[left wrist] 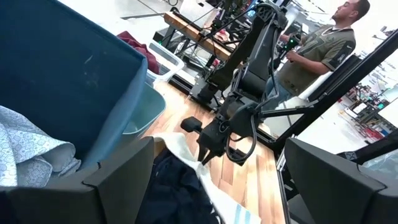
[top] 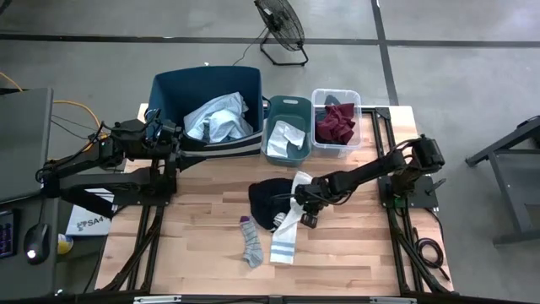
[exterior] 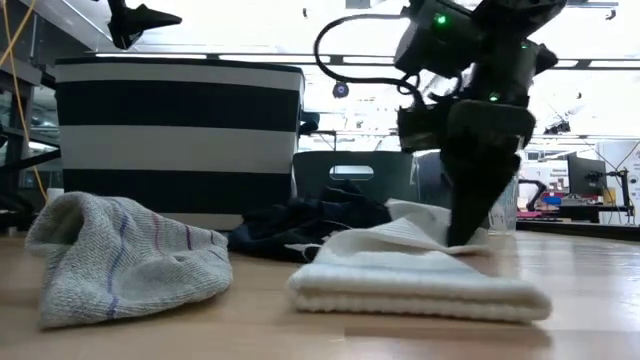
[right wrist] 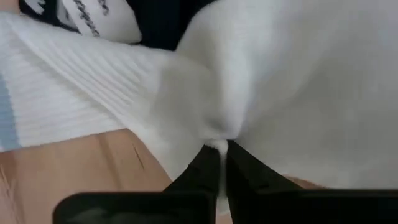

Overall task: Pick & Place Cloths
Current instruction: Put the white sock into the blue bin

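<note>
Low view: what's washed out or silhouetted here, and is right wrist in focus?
Low view: bright background behind; the right gripper reads as a dark silhouette over the white sock, and the grey sock up close is soft. Right wrist view: fabric fills the frame, slightly blurred, fingers pinched shut on the white sock. High view: even light, faint shadows.

The right tool has its two dark fingers pressed together on a pinched fold of the white sock, whose fabric puckers into the tips; the ribbed part of the sock spreads away toward a pale blue stripe at the picture's edge. Beneath it lies the wooden surface; beyond the sock sits a dark cloth, partly hidden.
</note>
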Robot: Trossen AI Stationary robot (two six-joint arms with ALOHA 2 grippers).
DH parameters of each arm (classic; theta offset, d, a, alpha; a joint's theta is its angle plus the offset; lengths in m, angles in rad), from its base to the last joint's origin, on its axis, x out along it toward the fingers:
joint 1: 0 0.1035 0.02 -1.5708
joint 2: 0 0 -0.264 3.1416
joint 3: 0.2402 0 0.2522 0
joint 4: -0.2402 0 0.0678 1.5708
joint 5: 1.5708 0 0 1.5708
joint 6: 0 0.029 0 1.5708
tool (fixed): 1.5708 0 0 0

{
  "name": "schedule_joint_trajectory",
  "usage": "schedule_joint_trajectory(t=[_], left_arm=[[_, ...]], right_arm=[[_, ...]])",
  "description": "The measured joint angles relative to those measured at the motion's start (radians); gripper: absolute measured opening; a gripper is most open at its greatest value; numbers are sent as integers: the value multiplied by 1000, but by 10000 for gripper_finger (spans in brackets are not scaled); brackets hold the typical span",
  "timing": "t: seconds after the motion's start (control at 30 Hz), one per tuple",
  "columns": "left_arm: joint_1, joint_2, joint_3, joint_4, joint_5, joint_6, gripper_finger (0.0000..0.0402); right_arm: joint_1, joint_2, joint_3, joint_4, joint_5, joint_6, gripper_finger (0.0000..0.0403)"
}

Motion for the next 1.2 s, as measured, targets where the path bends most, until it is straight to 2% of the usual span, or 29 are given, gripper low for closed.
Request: schedule_joint_trajectory(t=[0.3, 0.47, 0.73, 0.93, 1.2], left_arm=[[0, 0, 0, 1, 1, 0, 351], [0, 0, 0, 1, 1, 0, 351], [0, 0, 0, 1, 1, -1, 351], [0, 0, 0, 0, 1, -1, 351], [0, 0, 0, 0, 4, -1, 351]], right_arm=[[0, -270, -3, -107, -49, 67, 5], [-1, -445, -2, -92, -59, 70, 5], [-3, -666, -1, 117, 72, 45, 4], [-3, -733, -1, 284, 159, -21, 4], [-4, -739, 0, 429, 162, -123, 4]])
